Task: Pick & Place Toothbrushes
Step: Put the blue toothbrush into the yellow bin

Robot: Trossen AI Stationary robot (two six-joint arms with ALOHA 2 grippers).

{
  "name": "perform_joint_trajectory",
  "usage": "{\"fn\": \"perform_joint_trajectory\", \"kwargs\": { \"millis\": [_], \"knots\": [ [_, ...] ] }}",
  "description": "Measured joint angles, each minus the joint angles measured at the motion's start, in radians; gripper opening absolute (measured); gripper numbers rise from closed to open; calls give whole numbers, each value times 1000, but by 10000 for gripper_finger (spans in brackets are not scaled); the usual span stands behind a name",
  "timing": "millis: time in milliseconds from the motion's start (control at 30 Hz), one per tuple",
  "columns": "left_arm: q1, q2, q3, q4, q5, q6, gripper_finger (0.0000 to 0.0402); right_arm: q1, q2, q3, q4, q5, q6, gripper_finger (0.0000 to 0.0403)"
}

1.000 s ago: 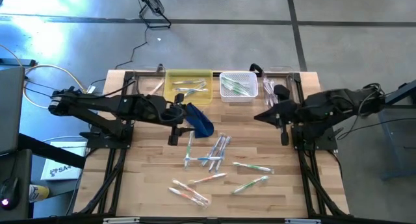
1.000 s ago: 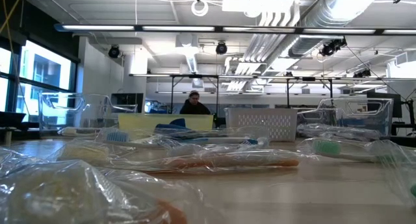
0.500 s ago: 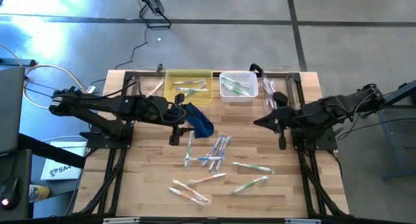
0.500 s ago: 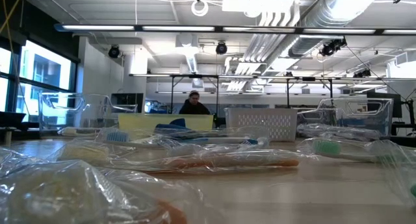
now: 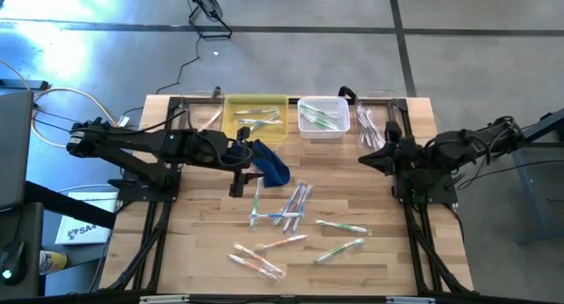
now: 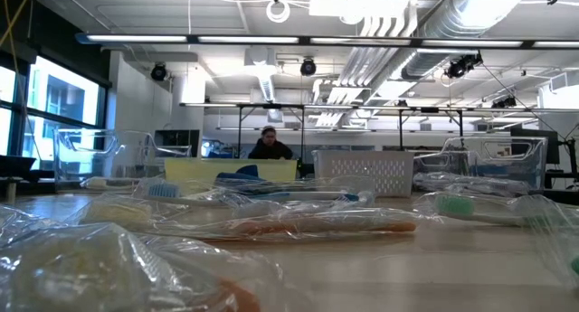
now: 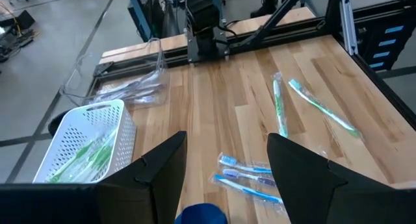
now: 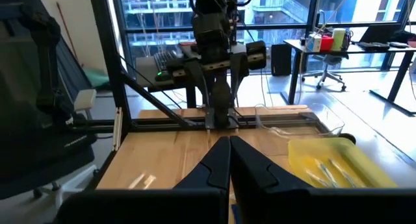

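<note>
Your left gripper point(image 5: 240, 167) sits over the back-left part of the table point(image 5: 203, 251), fingers point(image 7: 162, 165) partly open with nothing between them. Dark blue pouch point(image 5: 271, 162) lies just beside it, its edge showing between the fingers in the left wrist view.

Your right gripper point(image 5: 368, 158) hangs at the right side near the back, fingers point(image 8: 214, 160) pressed together, empty.

Loose toothbrushes point(image 5: 291, 207) are scattered on the wood mid-table:
- a blue-accented cluster in the middle point(image 7: 250, 178)
- two green ones toward the right point(image 7: 322, 107)
- a pink/orange group near the front edge point(image 5: 260, 255)

All look wrapped in clear plastic in the low view point(image 6: 298, 223).

Along the back edge you've got four containers:
- clear bin at left point(image 5: 198, 97)
- yellow bin point(image 5: 231, 119) with a few brushes in it
- white perforated basket point(image 5: 322, 133) holding green-accented brushes
- clear bin at right point(image 5: 401, 110) with more brushes

Both grippers are clear of the loose pile. A person is visible far back in the room point(image 6: 269, 145) in the low view.
</note>
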Motion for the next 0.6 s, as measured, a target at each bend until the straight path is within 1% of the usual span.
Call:
{"fn": "perform_joint_trajectory", "kwargs": {
  "millis": [400, 600],
  "knots": [
    [0, 3, 0, -1, 1, -1, 207, 0, -57, -105, 17, 0, 67, 2],
    [0, 3, 0, 0, 2, -1, 207, 0, -58, -121, 36, -1, 69, 2]
  ]
}}
